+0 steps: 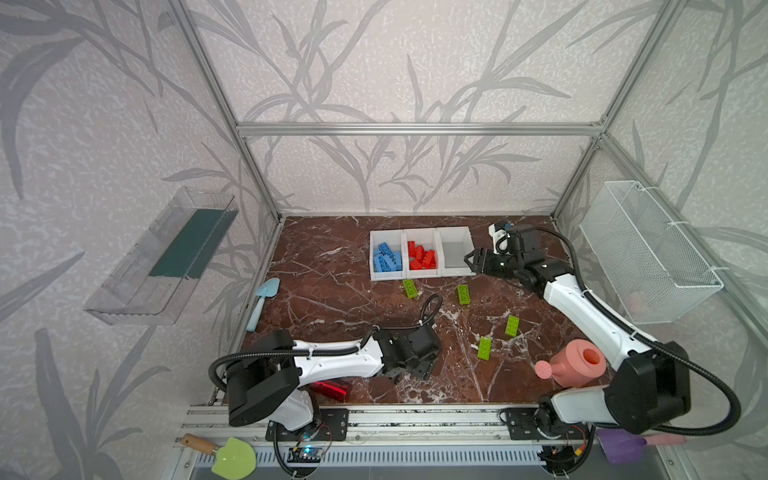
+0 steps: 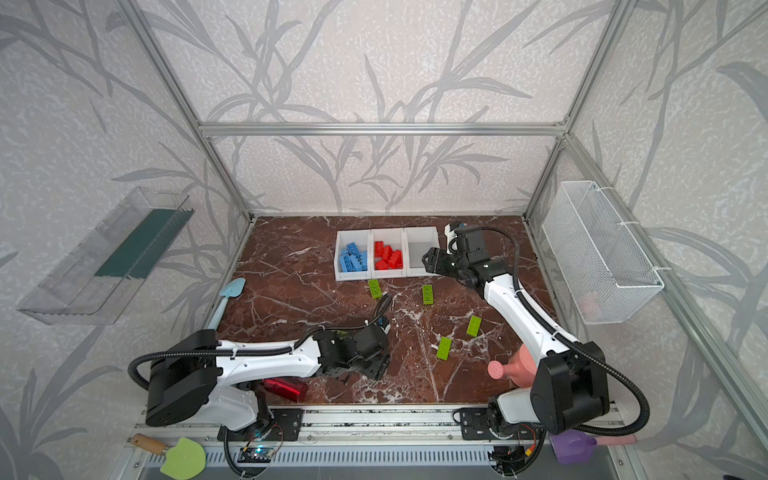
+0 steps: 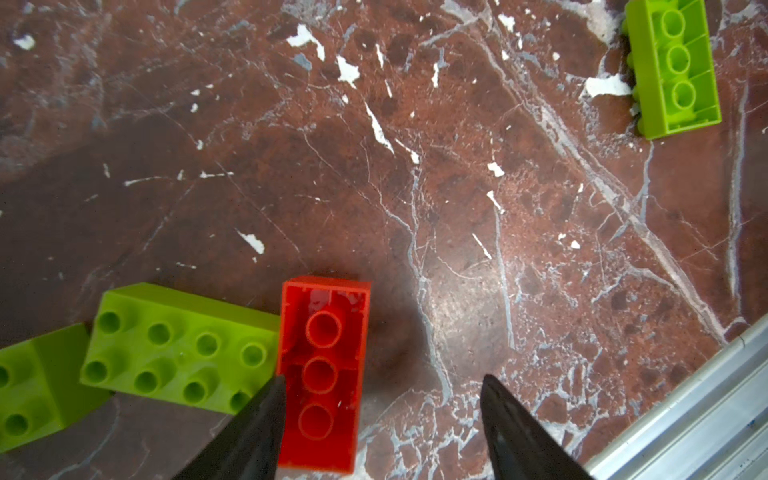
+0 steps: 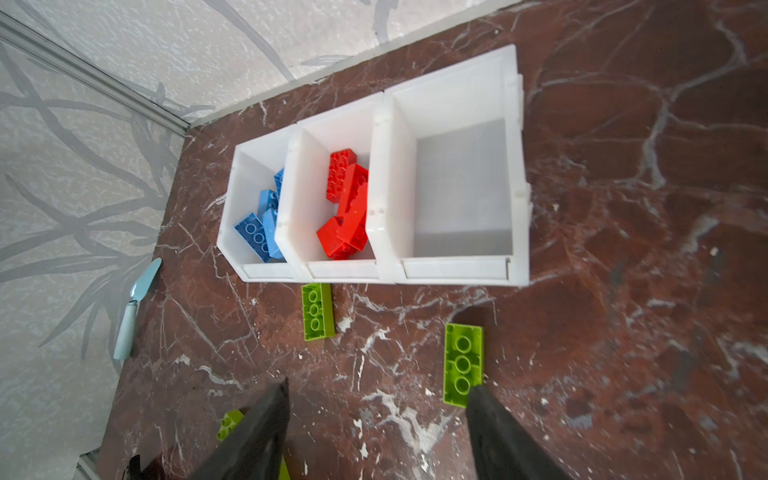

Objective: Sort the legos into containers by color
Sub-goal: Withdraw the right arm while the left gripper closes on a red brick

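left gripper has fingers apart over a stray red lego on the table, guessing next it drops, clamps, hauls it to the middle bin; right gripper is spread, empty

No text, label, brand, number or sign is being shown legibly in any view. Nothing readable is being displayed on the legos, on the containers or on the bench.
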